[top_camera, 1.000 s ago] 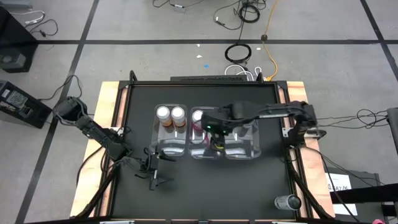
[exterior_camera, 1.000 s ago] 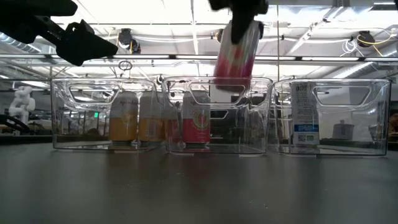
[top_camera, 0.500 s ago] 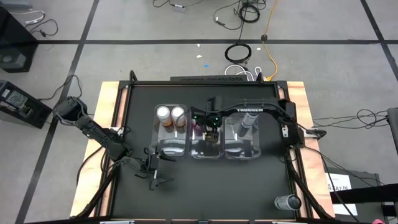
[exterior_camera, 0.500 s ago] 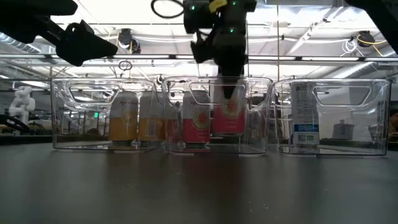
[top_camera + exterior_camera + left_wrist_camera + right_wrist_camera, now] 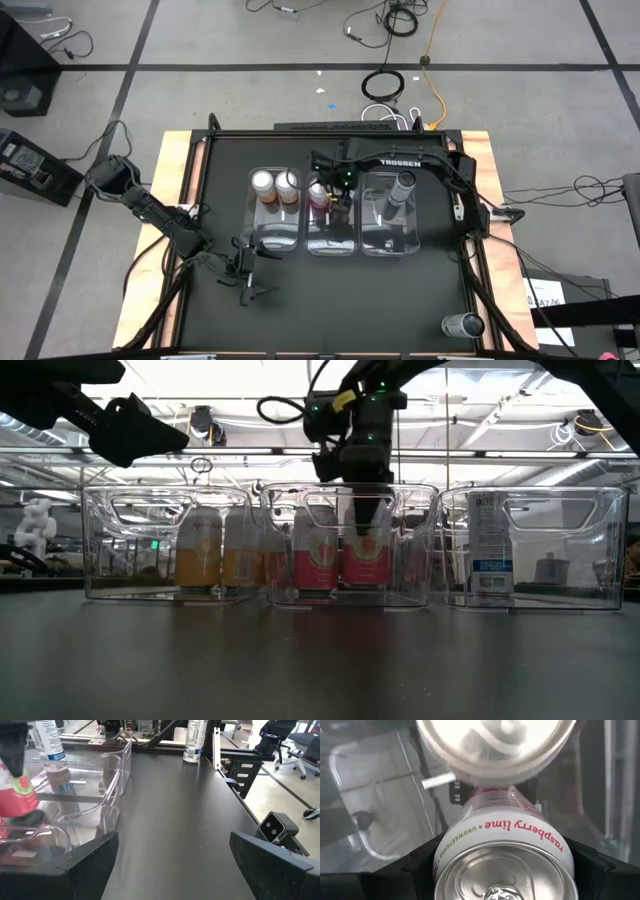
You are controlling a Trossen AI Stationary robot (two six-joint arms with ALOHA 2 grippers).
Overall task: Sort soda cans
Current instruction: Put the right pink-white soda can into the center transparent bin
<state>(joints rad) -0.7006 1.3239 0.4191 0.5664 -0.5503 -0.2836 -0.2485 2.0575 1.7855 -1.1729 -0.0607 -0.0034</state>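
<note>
Grasping a pink can (image 5: 505, 855) in the middle bin (image 5: 420, 560), right gripper (image 5: 362, 510); lettering shows only wrist-side.

three clear bins (image 5: 276, 240), two orange cans (image 5: 263, 183), two pink cans (image 5: 366, 558), two grey cans (image 5: 404, 182)

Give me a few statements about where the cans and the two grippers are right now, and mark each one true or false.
1. The left bin holds two orange cans. True.
2. The right gripper is over the right bin. False: it is in the middle bin, around a pink can.
3. The middle bin holds two pink cans. True.
4. The left gripper holds a can. False: it is open and empty, on the table's near side.
5. Every can is in a bin. False: one grey can lies outside.
</note>
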